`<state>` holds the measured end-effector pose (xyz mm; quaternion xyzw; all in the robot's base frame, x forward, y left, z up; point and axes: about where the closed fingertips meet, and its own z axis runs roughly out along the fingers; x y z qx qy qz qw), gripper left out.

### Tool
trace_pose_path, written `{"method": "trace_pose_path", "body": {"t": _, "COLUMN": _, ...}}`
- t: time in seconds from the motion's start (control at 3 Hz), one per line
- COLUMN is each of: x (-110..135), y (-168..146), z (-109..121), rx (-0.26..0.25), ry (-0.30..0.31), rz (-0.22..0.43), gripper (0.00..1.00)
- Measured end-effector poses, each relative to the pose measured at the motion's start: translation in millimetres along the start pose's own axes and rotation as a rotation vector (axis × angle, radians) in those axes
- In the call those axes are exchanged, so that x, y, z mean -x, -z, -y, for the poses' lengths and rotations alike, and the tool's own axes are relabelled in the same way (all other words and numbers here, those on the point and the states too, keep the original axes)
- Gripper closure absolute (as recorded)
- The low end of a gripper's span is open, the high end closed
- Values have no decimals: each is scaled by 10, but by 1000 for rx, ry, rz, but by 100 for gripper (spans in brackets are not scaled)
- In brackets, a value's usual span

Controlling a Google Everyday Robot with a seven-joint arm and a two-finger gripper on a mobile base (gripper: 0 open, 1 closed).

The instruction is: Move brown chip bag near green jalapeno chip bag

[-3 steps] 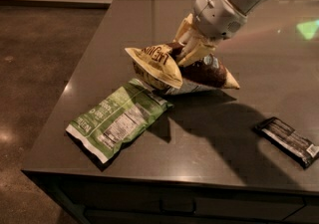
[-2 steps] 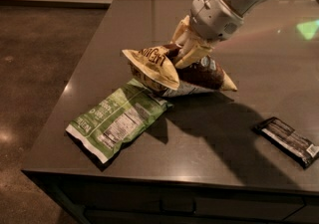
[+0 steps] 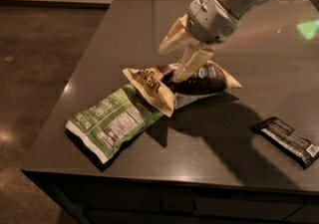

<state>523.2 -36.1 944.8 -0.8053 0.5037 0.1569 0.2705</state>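
Gripper (image 3: 169, 63) fingers spread, just above brown chip bag (image 3: 199, 85), bag's cream end overlapping green jalapeno chip bag (image 3: 112, 121)

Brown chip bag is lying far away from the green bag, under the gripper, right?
Not far away. The camera view shows the brown chip bag touching the green jalapeno chip bag, its tan end at that bag's corner. It does lie under the gripper.

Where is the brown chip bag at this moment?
In the camera view, the brown chip bag lies mid-table directly under the gripper. Its left end touches the green jalapeno chip bag, and the black bar wrapper lies apart at right.
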Motion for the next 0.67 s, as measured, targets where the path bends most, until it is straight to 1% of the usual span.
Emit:
{"method": "trace_pose_path", "body": {"t": 0.33, "x": 9, "y": -14, "z": 13, "rx": -2, "ry": 2, "rz": 1, "gripper": 0}}
{"method": "trace_pose_path", "body": {"t": 0.67, "x": 9, "y": -14, "z": 13, "rx": -2, "ry": 2, "rz": 1, "gripper": 0}}
